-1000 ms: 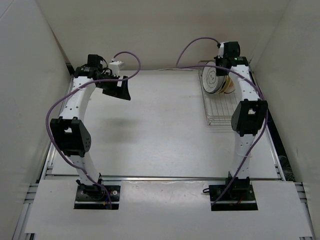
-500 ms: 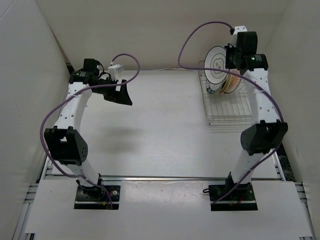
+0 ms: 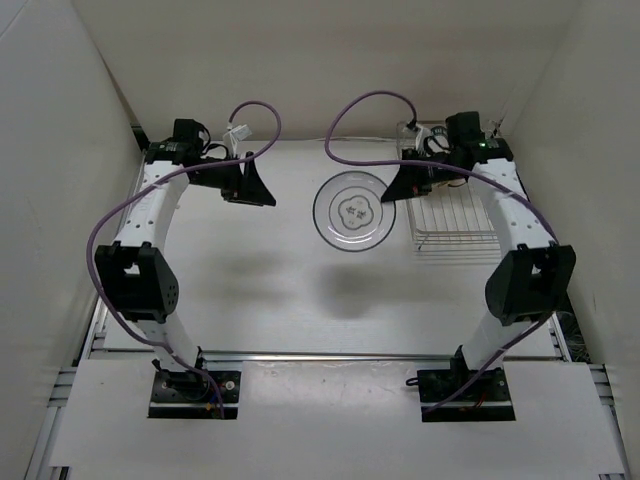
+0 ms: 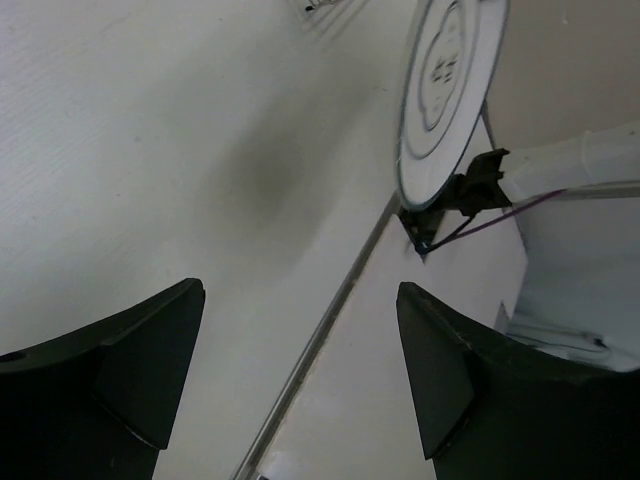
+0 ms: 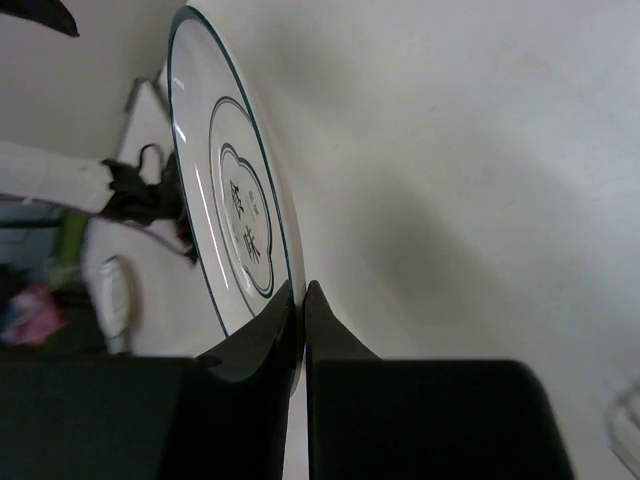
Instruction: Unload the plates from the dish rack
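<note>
My right gripper (image 3: pixel 392 190) is shut on the rim of the white plate with a dark rim and dark lettering (image 3: pixel 352 209). It holds the plate face up above the middle of the table, left of the silver wire dish rack (image 3: pixel 452 222). The right wrist view shows the plate (image 5: pixel 225 200) edge-on between my closed fingers (image 5: pixel 298 292). The left wrist view shows the plate (image 4: pixel 445 90) too. My left gripper (image 3: pixel 256 190) is open and empty, left of the plate and apart from it; its fingers spread wide (image 4: pixel 300 300). The tan and sunburst plates are hidden behind my right arm.
White walls close in the table on the left, back and right. The rack stands at the back right, close to the right wall. A metal rail (image 3: pixel 330 354) runs along the table's near edge. Purple cables loop above both arms.
My right gripper has lifted the lettered plate out of the rack, carried it left over the table and turned it flat. My left gripper has shifted a little to the right.
</note>
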`<state>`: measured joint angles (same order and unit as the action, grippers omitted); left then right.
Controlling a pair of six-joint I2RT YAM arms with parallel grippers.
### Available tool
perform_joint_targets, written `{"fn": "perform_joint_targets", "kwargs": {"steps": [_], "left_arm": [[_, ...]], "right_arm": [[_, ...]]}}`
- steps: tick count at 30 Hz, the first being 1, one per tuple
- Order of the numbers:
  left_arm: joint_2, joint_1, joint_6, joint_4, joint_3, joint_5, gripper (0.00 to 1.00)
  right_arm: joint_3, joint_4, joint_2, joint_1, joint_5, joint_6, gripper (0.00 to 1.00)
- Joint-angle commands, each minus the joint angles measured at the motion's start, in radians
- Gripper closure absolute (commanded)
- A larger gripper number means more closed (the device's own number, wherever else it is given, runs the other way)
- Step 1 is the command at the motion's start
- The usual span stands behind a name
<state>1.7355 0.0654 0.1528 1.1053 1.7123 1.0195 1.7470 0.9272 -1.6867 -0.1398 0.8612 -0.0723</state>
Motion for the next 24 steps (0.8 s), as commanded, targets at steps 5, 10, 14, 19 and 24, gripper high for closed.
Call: {"fn": "perform_joint_targets", "kwargs": {"steps": [5,10,14,19,24], "left_arm": [[0.073,0.008,-0.001,0.011,0.035,0.191,0.16],[0.105,0.062,-0.001,0.011,0.053,0.169,0.17],[0.118,0.093,-0.001,0.011,0.064,0.146,0.18],[0.137,0.102,-0.001,0.011,0.064,0.137,0.34],[0.137,0.102,-0.001,0.011,0.064,0.119,0.83]], "right_arm": [[-0.066,-0.043,-0.131,-0.056,0.384,0.135,1.0],[0.0,-0.086,-0.217,-0.109,0.394,0.155,1.0],[0.026,-0.114,-0.269,-0.148,0.394,0.192,1.0],[0.068,-0.143,-0.311,-0.159,0.394,0.21,1.0],[0.077,-0.154,-0.321,-0.159,0.394,0.22,1.0]]}}
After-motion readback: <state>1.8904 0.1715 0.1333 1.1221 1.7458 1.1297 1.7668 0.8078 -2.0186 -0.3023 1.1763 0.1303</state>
